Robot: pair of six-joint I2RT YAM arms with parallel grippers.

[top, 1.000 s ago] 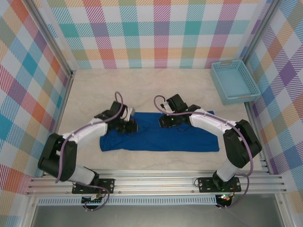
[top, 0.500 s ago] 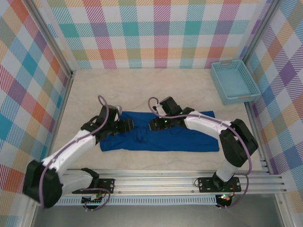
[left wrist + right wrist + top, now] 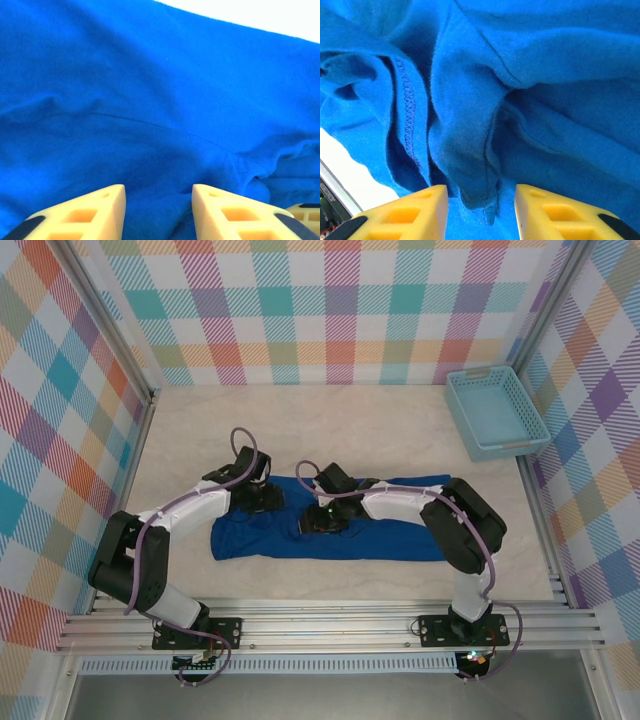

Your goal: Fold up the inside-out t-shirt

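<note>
Shirt [image 3: 400,530] is lying on the table [image 3: 300,430] as a long blue band, long axis running left to right, parallel to the near edge. I'm keeping both claws down on its left half. The left claw [image 3: 262,502] is sitting near the far edge, and the right claw [image 3: 318,520] is just beside it toward the middle, over a bunched ridge. In the left wrist view my left claw is standing spread, cloth showing between the tips, nothing pinched. In the right wrist view my right claw is spread too, with the hem [image 3: 410,110] rumpling just ahead of the gap, ungripped as far as I can tell. Judging from this, the band's right end is lying well apart from both claws and my right arm is nearer it. So a fold along the long axis is hinging on the right claw going that way.
</note>
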